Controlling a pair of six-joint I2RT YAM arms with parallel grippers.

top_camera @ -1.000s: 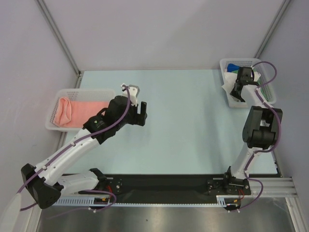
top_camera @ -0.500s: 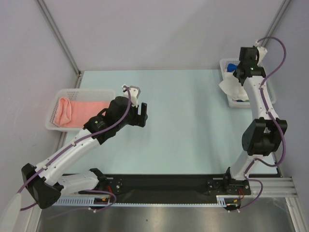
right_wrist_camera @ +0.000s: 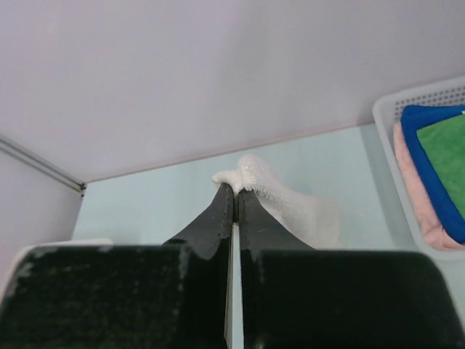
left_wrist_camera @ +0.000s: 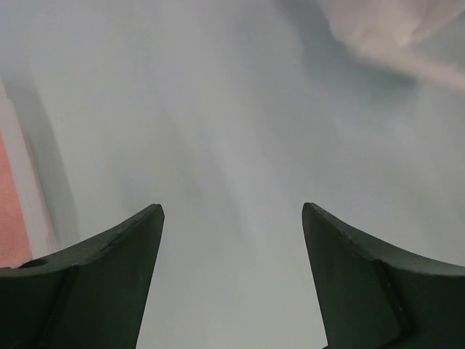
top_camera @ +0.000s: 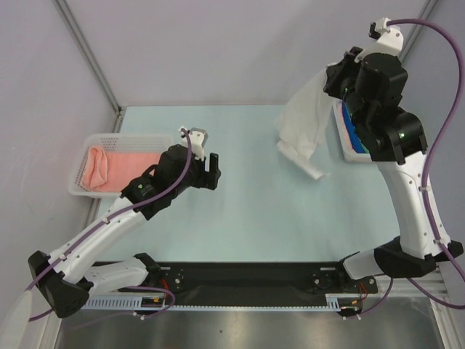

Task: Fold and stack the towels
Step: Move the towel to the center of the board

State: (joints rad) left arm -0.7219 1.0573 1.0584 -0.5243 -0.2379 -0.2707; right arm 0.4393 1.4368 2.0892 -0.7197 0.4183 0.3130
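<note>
hanging towel [top_camera: 304,125]: plain white
left towel [top_camera: 109,169]: salmon pink
top towel [right_wrist_camera: 447,145]: green
towel under it [right_wrist_camera: 414,116]: blue
baskets [top_camera: 131,139]: white, dotted with holes
table [top_camera: 254,211]: pale blue-green
cables [top_camera: 418,24]: purple
arms [top_camera: 109,225]: black and white

pale grey walls [top_camera: 218,51], light blue table [top_camera: 276,218]

- Upper right of the top view: the right arm [top_camera: 389,127] hides most of the right basket [top_camera: 350,155]; only a strip of the blue towel [top_camera: 349,125] shows.
- Upper right of the left wrist view: the white towel [left_wrist_camera: 392,33] is blurred and cut by the edge.
- Right edge of the right wrist view: the green towel [right_wrist_camera: 447,145] is cropped.
</note>
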